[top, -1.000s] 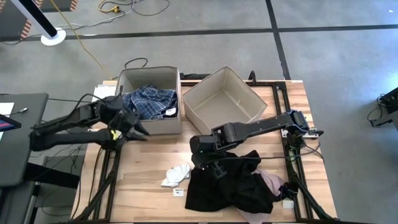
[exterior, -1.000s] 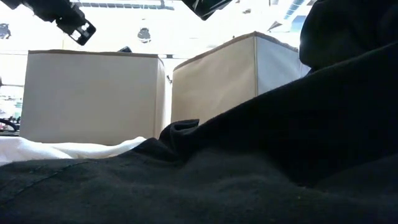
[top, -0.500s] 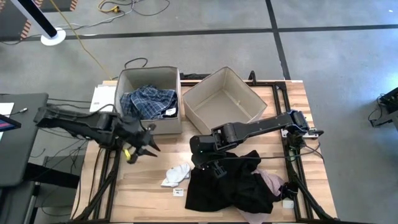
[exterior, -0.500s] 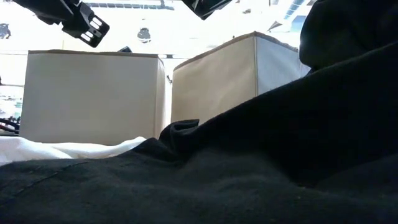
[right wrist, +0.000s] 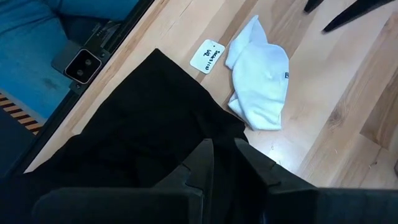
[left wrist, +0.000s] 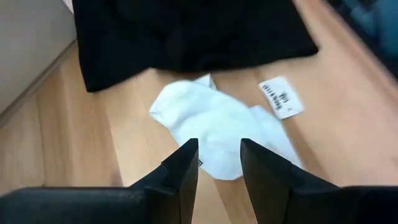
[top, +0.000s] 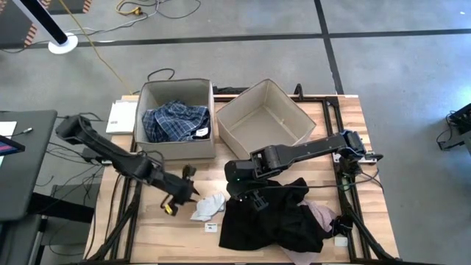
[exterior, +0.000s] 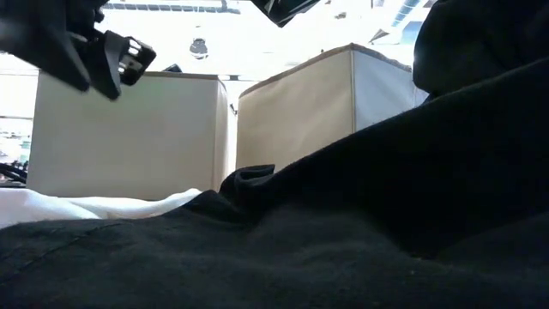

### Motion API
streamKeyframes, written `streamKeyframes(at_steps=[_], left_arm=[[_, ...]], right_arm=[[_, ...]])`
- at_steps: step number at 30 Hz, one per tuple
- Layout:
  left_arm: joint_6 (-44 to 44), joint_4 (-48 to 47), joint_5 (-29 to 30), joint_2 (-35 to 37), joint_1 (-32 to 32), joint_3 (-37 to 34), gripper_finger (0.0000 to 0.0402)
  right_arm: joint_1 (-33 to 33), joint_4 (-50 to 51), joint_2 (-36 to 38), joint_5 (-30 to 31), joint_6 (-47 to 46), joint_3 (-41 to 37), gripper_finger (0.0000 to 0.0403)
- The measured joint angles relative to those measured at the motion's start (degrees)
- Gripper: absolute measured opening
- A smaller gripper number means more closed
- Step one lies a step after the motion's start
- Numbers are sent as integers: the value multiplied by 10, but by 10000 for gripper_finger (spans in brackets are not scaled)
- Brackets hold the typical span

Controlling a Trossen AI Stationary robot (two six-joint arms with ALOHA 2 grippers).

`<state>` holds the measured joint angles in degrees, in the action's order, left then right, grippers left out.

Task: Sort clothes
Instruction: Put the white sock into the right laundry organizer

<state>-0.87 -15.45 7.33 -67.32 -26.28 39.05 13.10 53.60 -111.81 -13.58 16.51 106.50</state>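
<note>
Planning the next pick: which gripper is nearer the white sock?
Left. The left gripper hangs just beside the white sock, fingers apart and aimed at it. The right gripper is farther off, over the black garment.

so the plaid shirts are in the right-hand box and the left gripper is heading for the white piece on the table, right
Not quite. In the high view the plaid shirts lie in the left box; the right box holds nothing that shows. The rest stands: the left gripper is beside the white piece on the table, open, with nothing held, as the left wrist view confirms.
</note>
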Motion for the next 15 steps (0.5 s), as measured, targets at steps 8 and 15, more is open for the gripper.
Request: streamKeyframes(at_steps=[8,15], left_arm=[[-18,75,23,-133,-22,0,116],[-16,135,30,-211,-22,1,116]], right_arm=[[0,0,0,0,0,0,78],[2,0,0,0,-2,0,78]])
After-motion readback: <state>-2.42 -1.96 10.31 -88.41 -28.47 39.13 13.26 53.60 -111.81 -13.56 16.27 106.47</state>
